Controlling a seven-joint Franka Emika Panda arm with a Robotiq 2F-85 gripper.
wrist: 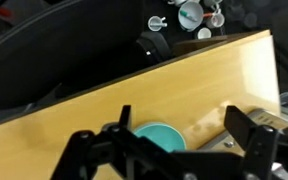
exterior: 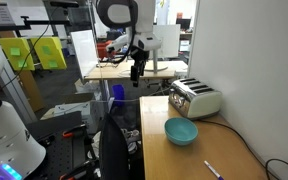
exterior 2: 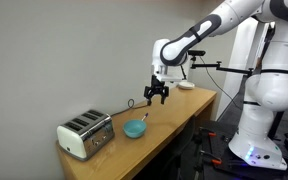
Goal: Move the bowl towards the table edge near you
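Observation:
The teal-blue bowl (exterior: pixel 181 131) sits on the light brown wooden table (exterior: pixel 174 160), in front of the white toaster. It also shows in an exterior view (exterior 2: pixel 135 129) and in the wrist view (wrist: pixel 156 137), partly behind my fingers. My gripper (exterior 2: pixel 157 95) hangs in the air well above the table, up and to the side of the bowl; it also shows in an exterior view (exterior: pixel 137 70). In the wrist view the gripper (wrist: pixel 184 135) has its fingers spread wide with nothing between them.
A white toaster (exterior: pixel 196 98) stands against the wall behind the bowl, also in an exterior view (exterior 2: pixel 85 134). A pen (exterior: pixel 213 169) lies near the table's front. A farther desk (exterior: pixel 134 68) stands behind. A black cable (exterior 2: pixel 136 101) runs along the wall.

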